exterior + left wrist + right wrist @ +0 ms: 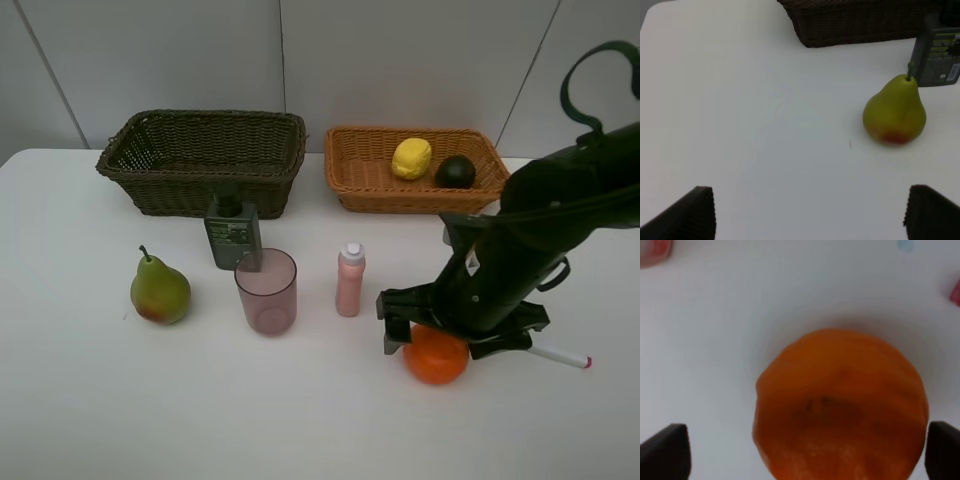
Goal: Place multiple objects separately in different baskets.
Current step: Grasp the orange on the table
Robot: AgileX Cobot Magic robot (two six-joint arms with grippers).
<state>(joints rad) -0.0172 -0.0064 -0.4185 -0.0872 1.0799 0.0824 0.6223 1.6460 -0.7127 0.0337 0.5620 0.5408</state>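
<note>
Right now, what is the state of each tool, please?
Left tool: open, holding nothing.
Right tool: open around the orange, not closed on it.

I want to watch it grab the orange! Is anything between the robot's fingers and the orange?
No, nothing visible is in the way. The right gripper hangs over the orange, with its open fingers spread on either side of it.

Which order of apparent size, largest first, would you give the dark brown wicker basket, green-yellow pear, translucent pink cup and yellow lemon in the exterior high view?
1. Dark brown wicker basket.
2. Translucent pink cup and green-yellow pear: too alike to rank.
3. Yellow lemon, smallest, though it lies farther back.
</note>
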